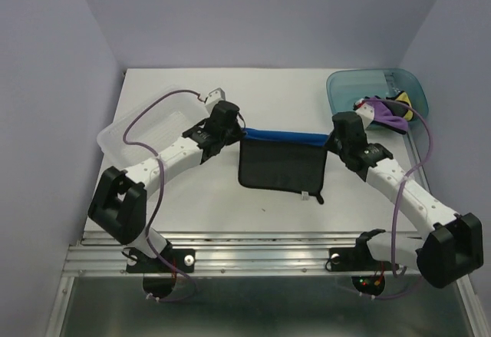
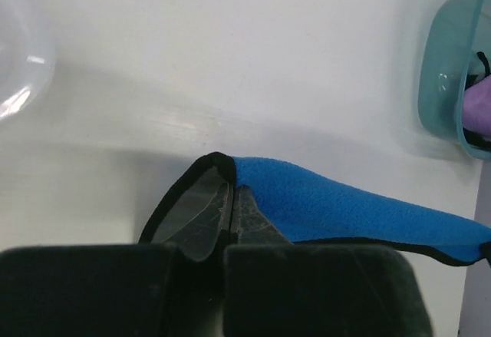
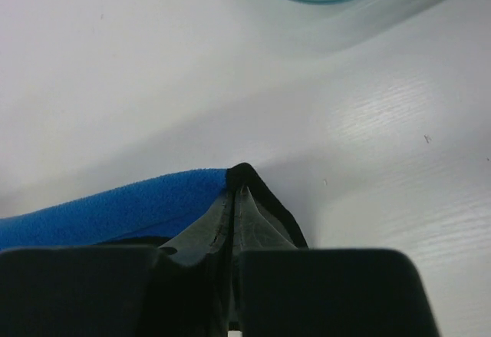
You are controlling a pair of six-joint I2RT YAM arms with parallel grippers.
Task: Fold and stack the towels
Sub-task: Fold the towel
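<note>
Closest in, the left gripper (image 2: 232, 199) and right gripper (image 3: 234, 199) each pinched scuffed, translucent pads (image 2: 192, 218) tight on a black-edged corner of the blue towel (image 1: 280, 164). Beneath lay the smooth white table (image 1: 276, 91). A rounded clear plastic tray (image 1: 142, 126) sat at its left. The fleecy blue towel stretched between the grippers over the table's middle, black face showing. At far right, a teal translucent tub (image 1: 353, 84) held a crumpled purple towel (image 1: 387, 114) and a yellow towel (image 1: 409, 109).

The white table (image 1: 291, 99) carries a clear plastic tray (image 1: 130, 126) at left, a teal tub (image 1: 349, 87) in the far right corner, and the blue towel (image 1: 280, 166)'s black lower edge between.
</note>
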